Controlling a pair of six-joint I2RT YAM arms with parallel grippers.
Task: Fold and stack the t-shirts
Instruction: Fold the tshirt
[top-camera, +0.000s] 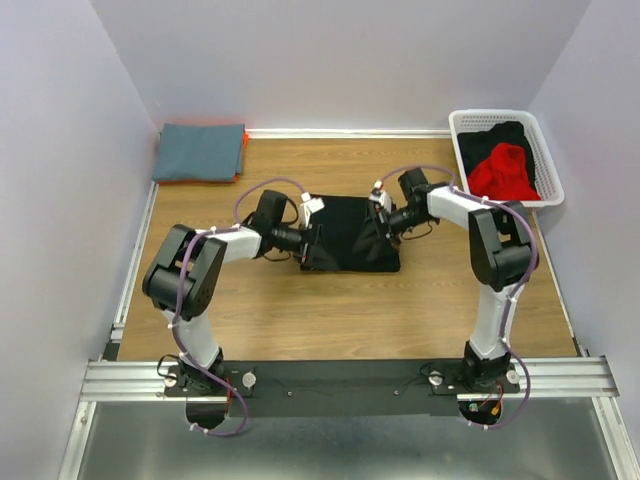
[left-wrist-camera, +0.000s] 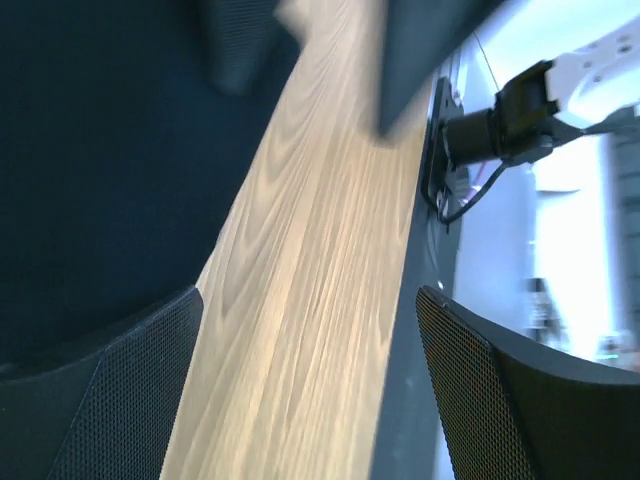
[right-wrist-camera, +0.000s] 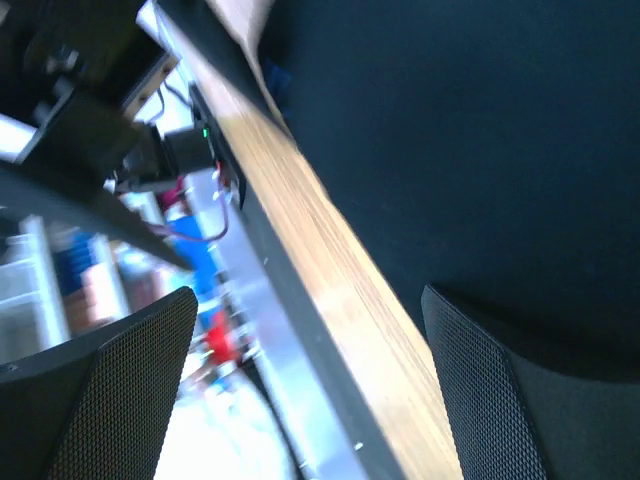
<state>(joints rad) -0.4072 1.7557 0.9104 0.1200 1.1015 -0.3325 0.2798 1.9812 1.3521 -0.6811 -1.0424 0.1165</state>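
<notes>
Matt black cloth t-shirt (top-camera: 350, 235), smooth wood-grain table (top-camera: 300, 320)

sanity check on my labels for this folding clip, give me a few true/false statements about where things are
1. The black t-shirt lies on the table between the two claws. True.
2. The red t-shirt lies flat on the table. False: it sits in the white basket.
3. The left claw and the right claw are both open. True.
4. The slate-blue t-shirt is in the basket. False: it lies folded at the table's far left corner.
</notes>
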